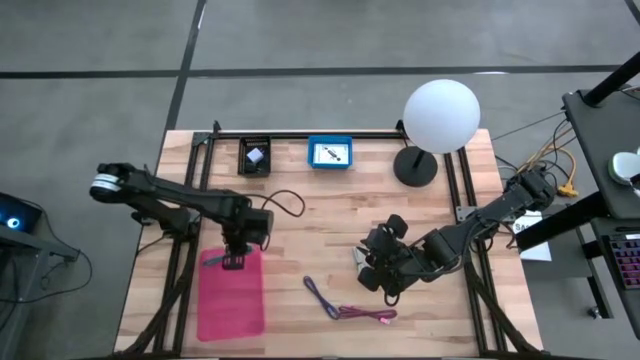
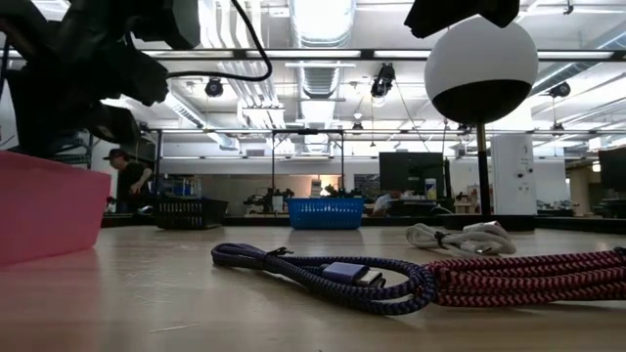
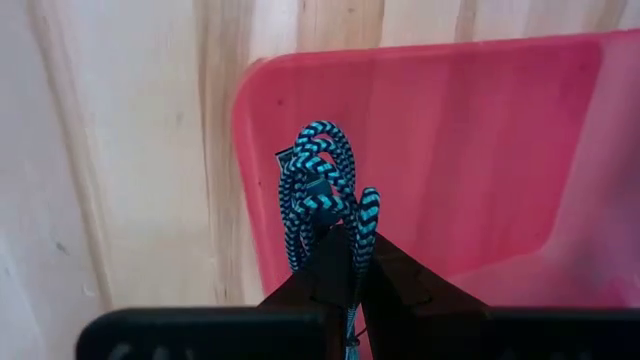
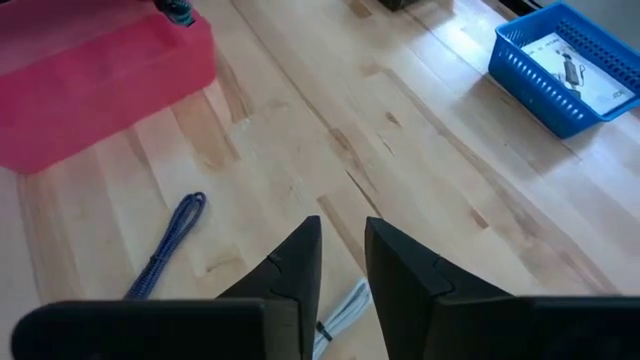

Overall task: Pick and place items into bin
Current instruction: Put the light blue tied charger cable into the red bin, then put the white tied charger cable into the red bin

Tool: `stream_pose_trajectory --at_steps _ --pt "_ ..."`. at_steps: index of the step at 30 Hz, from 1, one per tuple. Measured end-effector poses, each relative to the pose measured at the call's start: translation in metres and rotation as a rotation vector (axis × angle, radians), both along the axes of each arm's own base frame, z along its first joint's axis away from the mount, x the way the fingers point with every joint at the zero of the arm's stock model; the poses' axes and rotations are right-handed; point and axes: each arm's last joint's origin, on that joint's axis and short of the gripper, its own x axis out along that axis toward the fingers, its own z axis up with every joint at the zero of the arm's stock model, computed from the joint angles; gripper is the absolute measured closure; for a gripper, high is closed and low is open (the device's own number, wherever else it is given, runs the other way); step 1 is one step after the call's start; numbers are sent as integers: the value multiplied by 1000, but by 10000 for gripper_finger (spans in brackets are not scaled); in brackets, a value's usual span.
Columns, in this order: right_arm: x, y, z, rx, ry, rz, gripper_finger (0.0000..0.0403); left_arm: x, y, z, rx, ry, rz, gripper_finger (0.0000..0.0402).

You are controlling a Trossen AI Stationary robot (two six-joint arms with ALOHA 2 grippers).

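Left hand (image 1: 233, 262) pinches a bundled blue-black braided cord (image 3: 322, 195), hanging right over the top edge of the pink bin (image 1: 231, 295) at lower left of the high view, so the drop looks like straight down, nothing sideways

Right hand (image 4: 343, 262) hovers at centre-right of the desk (image 1: 320, 215), fingers slightly apart, holding nothing, with a white coiled cable (image 1: 359, 256) just beside it

Purple-pink cord (image 1: 347, 304) lies bottom centre, long axis running left-right, in front of the right hand; the right hand looks nearer and is free, so probably its pick
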Motion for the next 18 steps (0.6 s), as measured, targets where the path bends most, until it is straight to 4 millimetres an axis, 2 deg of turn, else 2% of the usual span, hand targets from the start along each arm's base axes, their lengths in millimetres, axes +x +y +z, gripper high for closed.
stream_pose_trajectory --at_steps 6,18 --pt "1 -2 0 -1 1 -6 327 3 -1 -3 -1 -6 -23 397" --pt "2 -4 0 -1 1 -12 333 4 -1 -1 -11 -12 -21 348"
